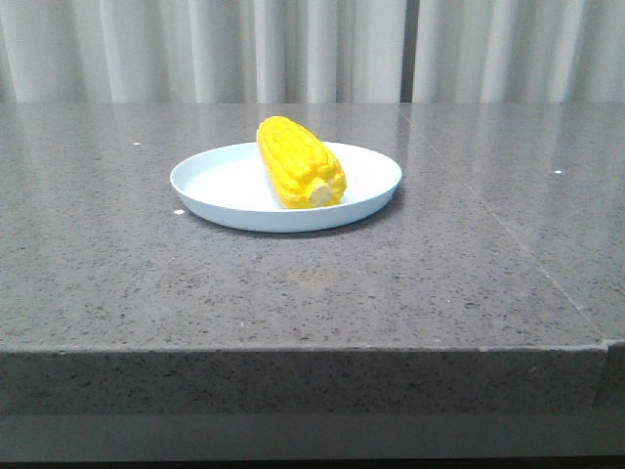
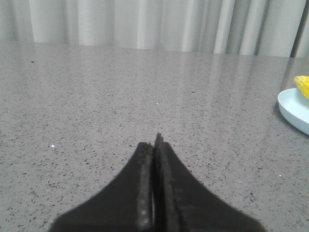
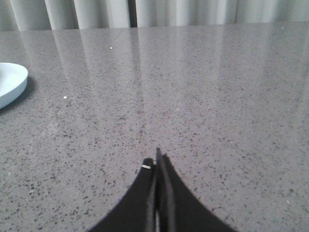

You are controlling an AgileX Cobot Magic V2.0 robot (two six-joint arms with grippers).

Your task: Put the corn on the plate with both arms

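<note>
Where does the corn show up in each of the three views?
Front view: the corn lies on the plate, mid-table.
Left wrist view: only a yellow tip at the picture's right edge, on the plate's rim.
Right wrist view: not in it; only the rim shows.
Shared landmark: the plate.

Partial and obscured items:
- Plate [image 2: 295, 110]: cut by the right edge in the left wrist view, only a curved piece of rim showing; in the right wrist view [image 3: 10, 83], cut by the left edge.
- Corn [image 2: 302, 85]: a small yellow tip at the right edge in the left wrist view; the rest is out of frame.
- Corn [image 1: 299, 162], front view: hides part of the plate's [image 1: 220, 186] floor and far rim.
- Fingers [image 2: 145, 188], [image 3: 170, 203]: lower parts cut by the bottom edge.
- Counter [image 1: 117, 274]: runs past both side edges.
</note>
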